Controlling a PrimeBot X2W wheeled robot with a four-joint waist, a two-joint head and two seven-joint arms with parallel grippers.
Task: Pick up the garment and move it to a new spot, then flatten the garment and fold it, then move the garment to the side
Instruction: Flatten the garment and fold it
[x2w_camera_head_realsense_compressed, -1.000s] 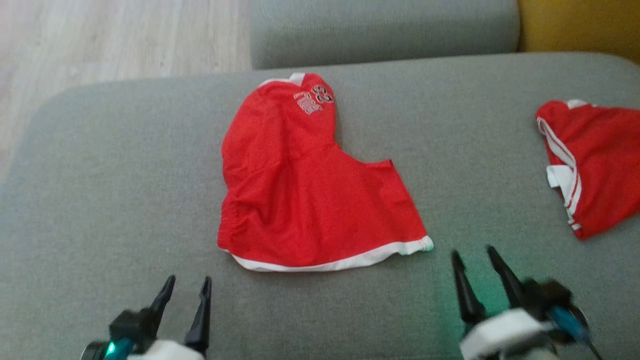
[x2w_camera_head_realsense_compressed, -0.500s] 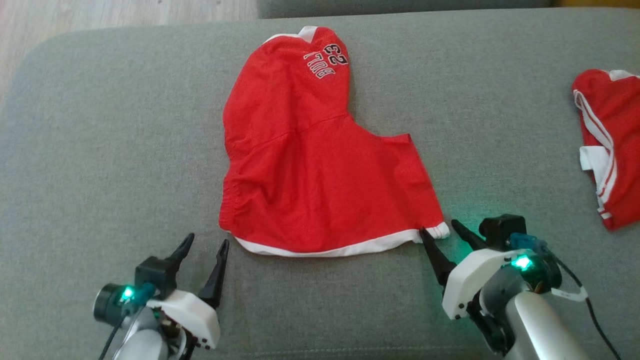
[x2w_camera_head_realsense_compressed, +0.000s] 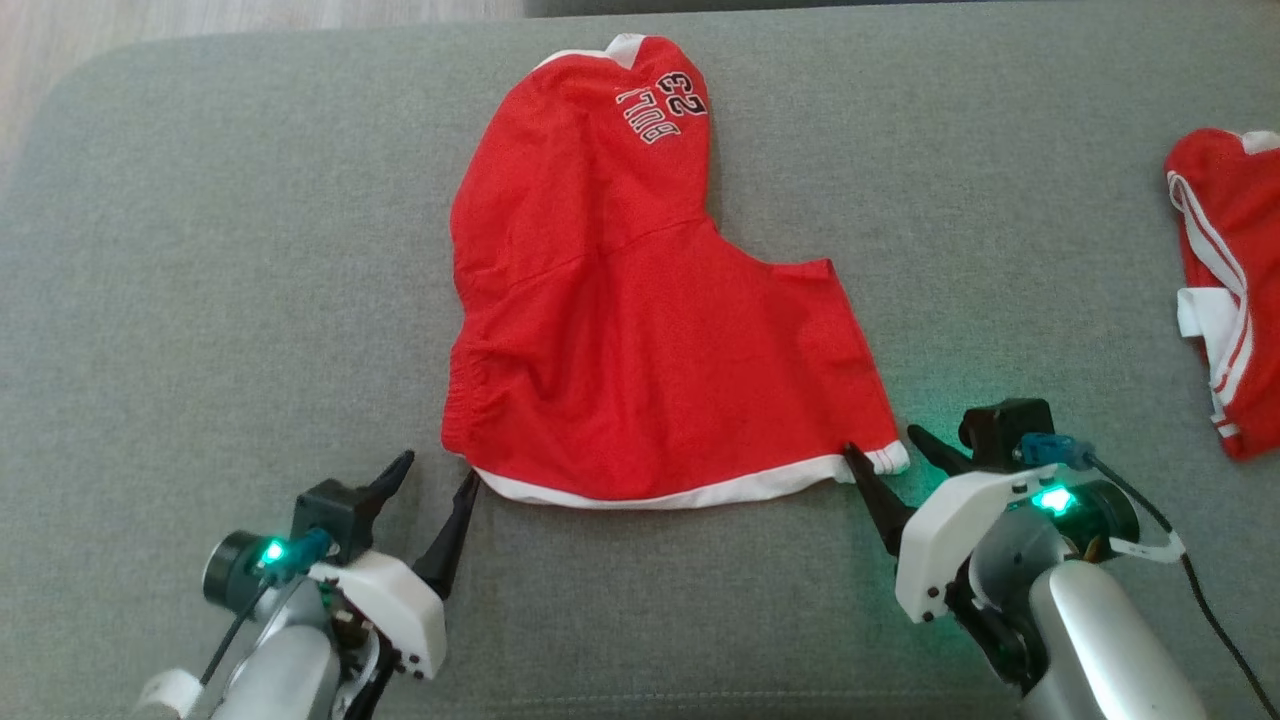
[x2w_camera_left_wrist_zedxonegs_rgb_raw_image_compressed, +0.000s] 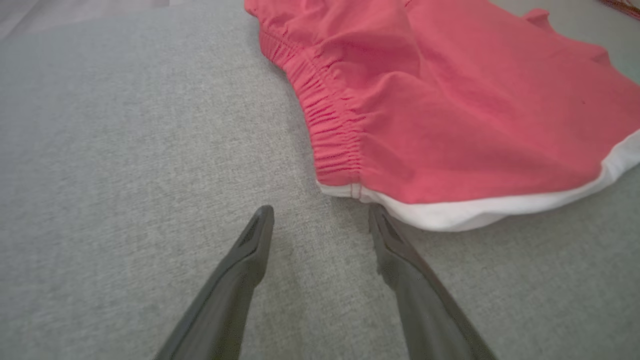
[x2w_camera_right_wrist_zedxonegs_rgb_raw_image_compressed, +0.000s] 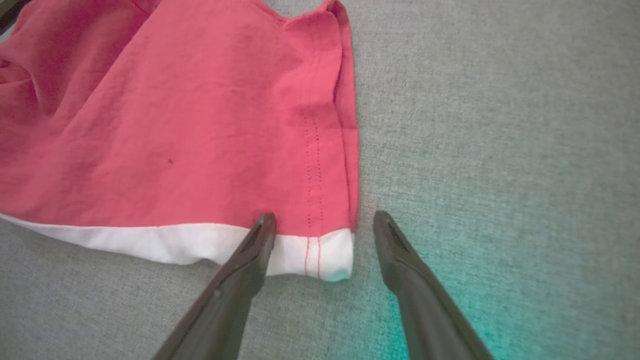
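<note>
Now looking down on a red garment (x2w_camera_head_realsense_compressed: 640, 330), spread flat on a grey cushion (x2w_camera_head_realsense_compressed: 200, 250). Shows its white hem band (x2w_camera_head_realsense_compressed: 650, 495) along the near edge, a gathered elastic waistband (x2w_camera_left_wrist_zedxonegs_rgb_raw_image_compressed: 330, 135) down its left side, and white lettering (x2w_camera_head_realsense_compressed: 660, 105) with the number 23 at its far end.

Finds the right gripper (x2w_camera_head_realsense_compressed: 881, 445) at the garment's near right corner, jaws spread wide, gripping nothing. Straddles that corner in the right wrist view: one fingertip (x2w_camera_right_wrist_zedxonegs_rgb_raw_image_compressed: 265, 225) over the white band, the other over bare cushion just beside the garment's side seam. Cannot tell whether that first fingertip presses on the cloth or hovers above it. Casts a green glow on the cushion beside the corner.

Finds the left gripper (x2w_camera_head_realsense_compressed: 437, 470) at the garment's near left corner, likewise wide open and empty. Puts one fingertip right at the end of the hem band, seemingly just touching its edge, and the other over bare cushion, clear of the garment.

Also shows a second red garment (x2w_camera_head_realsense_compressed: 1225, 290) with white stripes, crumpled, well apart from the first, off to its right.
</note>
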